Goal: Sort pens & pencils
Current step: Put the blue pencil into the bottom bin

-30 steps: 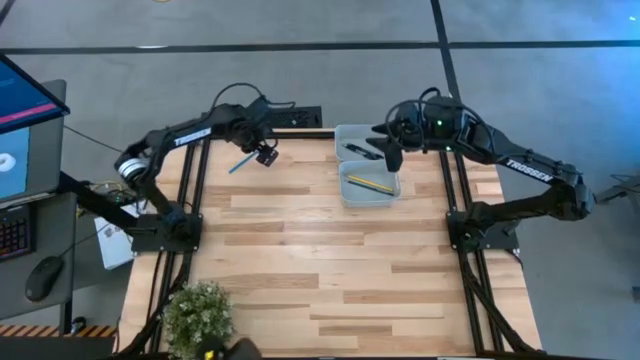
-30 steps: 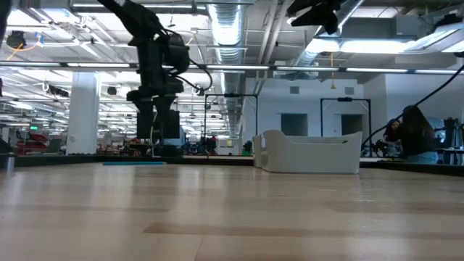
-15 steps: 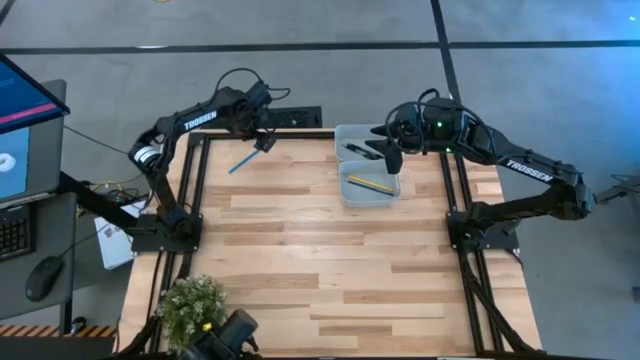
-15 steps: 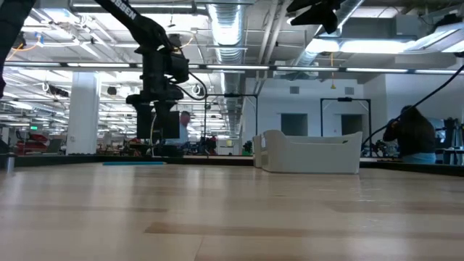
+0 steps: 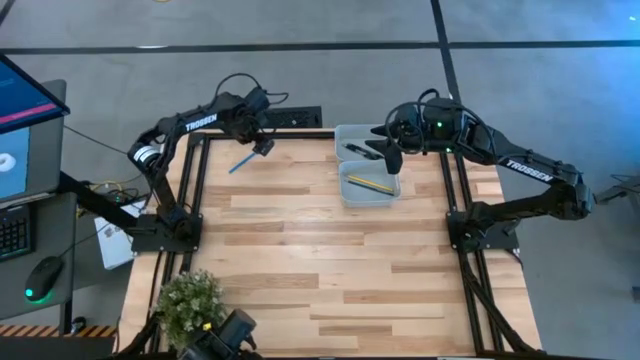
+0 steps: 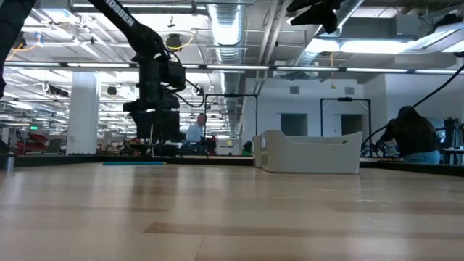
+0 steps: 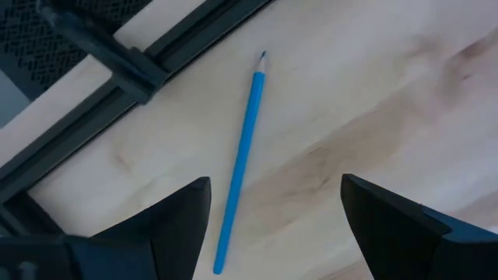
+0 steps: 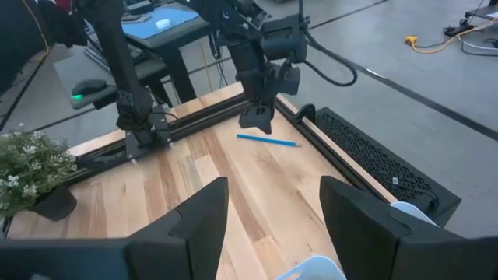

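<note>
Left wrist view alone shows thin light-blue pencil (image 7: 240, 162) between wide-open left gripper (image 7: 276, 225), right gripper (image 5: 392, 160) open over white bin (image 5: 378, 199) upper centre, left arm shifted slightly.

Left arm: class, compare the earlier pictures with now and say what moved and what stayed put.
The left gripper drew back toward the table's far edge and now hangs open over the blue pencil, taking hold of nothing. In the room behind, a person came into the low view. The blue pencil stayed on the table, the right gripper stayed open above the white bins, and the yellow pencil stayed inside.
</note>
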### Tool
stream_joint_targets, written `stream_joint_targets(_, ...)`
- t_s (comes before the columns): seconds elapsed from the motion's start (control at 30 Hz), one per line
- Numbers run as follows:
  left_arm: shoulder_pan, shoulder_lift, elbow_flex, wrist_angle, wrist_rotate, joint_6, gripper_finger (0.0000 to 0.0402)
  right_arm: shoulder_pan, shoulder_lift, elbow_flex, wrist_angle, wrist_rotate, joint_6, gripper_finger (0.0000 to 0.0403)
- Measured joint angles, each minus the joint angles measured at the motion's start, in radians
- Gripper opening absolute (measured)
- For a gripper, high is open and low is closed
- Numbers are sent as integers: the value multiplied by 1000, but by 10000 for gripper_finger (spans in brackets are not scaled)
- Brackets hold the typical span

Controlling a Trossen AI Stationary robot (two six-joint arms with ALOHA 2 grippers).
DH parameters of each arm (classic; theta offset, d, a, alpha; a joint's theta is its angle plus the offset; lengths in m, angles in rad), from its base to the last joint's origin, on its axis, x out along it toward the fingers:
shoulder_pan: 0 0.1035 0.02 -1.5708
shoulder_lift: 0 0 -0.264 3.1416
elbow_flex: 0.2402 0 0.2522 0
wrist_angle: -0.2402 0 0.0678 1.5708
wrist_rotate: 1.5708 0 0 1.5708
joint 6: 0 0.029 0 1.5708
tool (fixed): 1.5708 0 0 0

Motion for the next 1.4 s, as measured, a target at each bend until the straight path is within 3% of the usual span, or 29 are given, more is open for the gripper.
stream_joint_targets(0.47,12,2,-108,87,-11,-47,279,0,0,0,0,0,2,225)
stream_joint_targets(0.93,9,132,-112,132,-106,-70,279,3,0,0,-1,0,4,225)
stream_joint_targets(1.2,28,144,-112,133,-26,-35,279,7,0,0,-4,0,5,225)
stream_joint_targets(1.4,69,145,-116,141,119,-22,279,7,0,1,-5,0,5,225)
